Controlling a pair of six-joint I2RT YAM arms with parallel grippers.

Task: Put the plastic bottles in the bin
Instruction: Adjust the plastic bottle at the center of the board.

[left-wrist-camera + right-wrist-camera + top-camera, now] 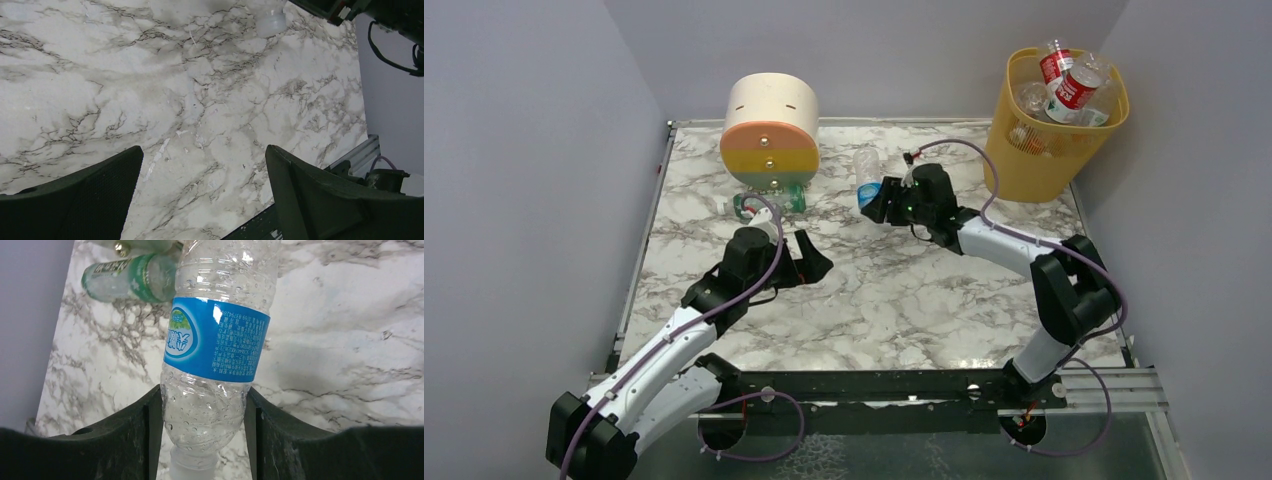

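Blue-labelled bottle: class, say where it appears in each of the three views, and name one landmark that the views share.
Top external: the blue-labelled bottle is mid-table, right of the drawer unit, held in the right gripper.
Left wrist: only a pale clear bit at the top edge, probably its end; no label shows.
Right wrist: fills the middle, clamped between the jaws.
Shared landmark: the marble tabletop.

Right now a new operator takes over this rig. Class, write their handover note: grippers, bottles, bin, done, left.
Right gripper: shut on the blue-label bottle, mid-table.
Left gripper: open, empty, over the table.
Bin, far right corner: several bottles already inside.
To do: bin the held bottle, then the green-label bottle lying by the drawer unit.
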